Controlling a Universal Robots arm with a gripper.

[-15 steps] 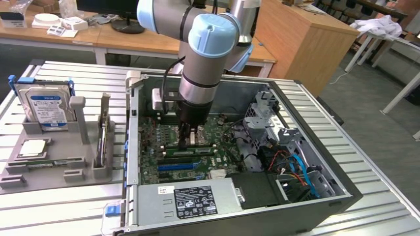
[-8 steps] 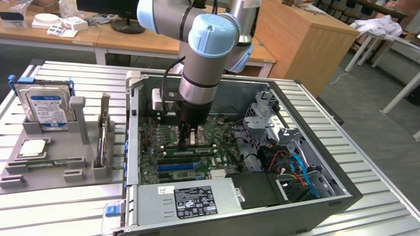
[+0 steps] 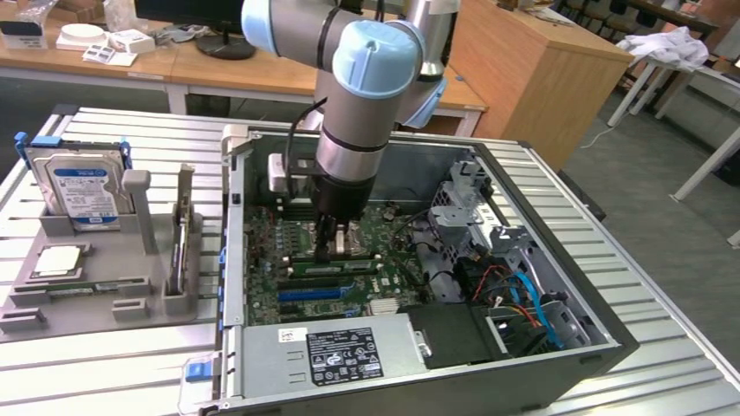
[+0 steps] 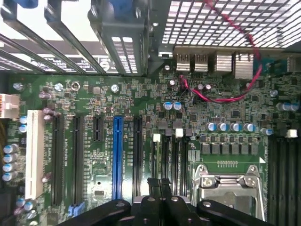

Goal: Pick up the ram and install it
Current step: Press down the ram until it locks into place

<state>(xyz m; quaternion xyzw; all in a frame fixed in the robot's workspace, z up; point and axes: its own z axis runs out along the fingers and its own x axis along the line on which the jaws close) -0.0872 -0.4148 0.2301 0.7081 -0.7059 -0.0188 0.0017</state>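
Observation:
My gripper (image 3: 333,250) hangs inside the open computer case (image 3: 601,338), low over the green motherboard (image 3: 295,290). In the wrist view its black fingers (image 4: 160,186) are pressed together with nothing visible between them. They stand over the black memory slots (image 4: 170,155) beside the metal processor socket (image 4: 230,181). A stick sits in the slot under the fingertips. A long, narrow green ram (image 3: 81,288) lies flat in the grey holder (image 3: 104,303) at the exterior view's left, well apart from the gripper.
A hard drive (image 3: 81,186) and an expansion card (image 3: 183,238) stand on edge in the grey holder. A long blue slot (image 4: 117,155) lies beside the memory slots. The power supply (image 3: 335,351), drive cage (image 3: 469,199) and cables (image 3: 521,299) crowd the case.

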